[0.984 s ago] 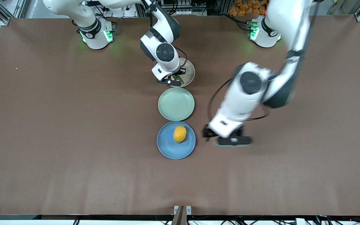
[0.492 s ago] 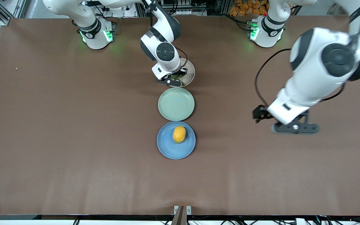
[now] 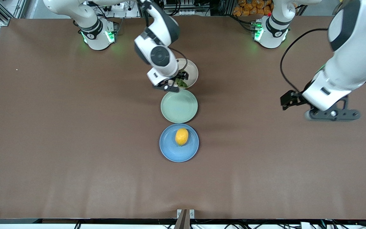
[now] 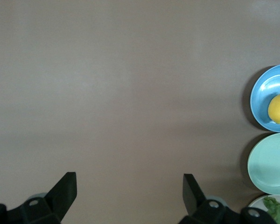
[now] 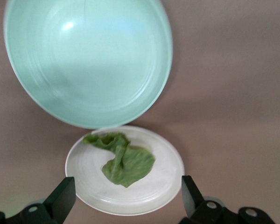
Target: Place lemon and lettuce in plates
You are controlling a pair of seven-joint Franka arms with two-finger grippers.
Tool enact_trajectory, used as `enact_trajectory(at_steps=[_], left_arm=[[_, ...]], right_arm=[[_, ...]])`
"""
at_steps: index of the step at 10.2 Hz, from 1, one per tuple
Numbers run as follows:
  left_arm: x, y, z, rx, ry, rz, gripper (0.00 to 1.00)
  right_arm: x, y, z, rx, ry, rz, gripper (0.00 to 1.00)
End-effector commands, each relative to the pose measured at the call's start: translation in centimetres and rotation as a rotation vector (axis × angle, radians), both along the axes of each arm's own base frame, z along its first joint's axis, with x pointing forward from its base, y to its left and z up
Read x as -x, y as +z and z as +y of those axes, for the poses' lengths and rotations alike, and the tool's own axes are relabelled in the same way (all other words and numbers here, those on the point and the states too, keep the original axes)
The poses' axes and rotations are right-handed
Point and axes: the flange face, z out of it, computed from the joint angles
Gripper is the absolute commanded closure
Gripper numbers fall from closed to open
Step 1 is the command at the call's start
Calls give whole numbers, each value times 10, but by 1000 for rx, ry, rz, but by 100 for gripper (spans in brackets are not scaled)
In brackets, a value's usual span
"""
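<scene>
Front: lemon (image 3: 182, 136) on blue plate (image 3: 170, 152); lettuce (image 3: 181, 83) on beige plate (image 3: 192, 71), apparently free under right claw (image 3: 170, 84) | Left wrist: left claw (image 4: 128, 186) spread over bare surface (image 4: 121, 84), moving away | Right wrist: claw spread, empty; lettuce lies loose | Step: both placed; next, lift clear.

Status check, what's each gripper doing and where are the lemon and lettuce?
Left gripper open, over bare table. Right gripper open above beige plate. Lettuce in beige plate, lemon in blue plate. Nothing in the way.
</scene>
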Motion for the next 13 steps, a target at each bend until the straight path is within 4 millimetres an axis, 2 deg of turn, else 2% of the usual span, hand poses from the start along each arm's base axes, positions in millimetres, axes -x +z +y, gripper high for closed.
enact_trajectory(at_steps=[1,3,4,7,8,10,11,12,13], left_arm=[[25,33,25,16,5,-4,0],[35,44,42,15,27,16,0],[41,48,48,35,35,18,0],[51,52,61,39,56,23,0],[54,52,63,36,60,42,0],[56,48,65,24,61,78,0],[55,48,64,19,61,75,0],[54,46,64,13,59,77,0],[54,46,64,-3,55,73,0]], right_arm=[[-74,50,-73,-51,0,2,0],[-131,82,-146,-57,-40,-49,0],[-151,92,-176,-17,-36,-98,0],[-190,117,-252,45,-26,-197,0],[-197,132,-270,53,-1,-232,0],[-201,167,-331,74,25,-224,0],[-196,187,-356,68,2,-227,0],[-188,212,-365,80,1,-254,0],[-181,232,-383,85,-27,-272,0]])
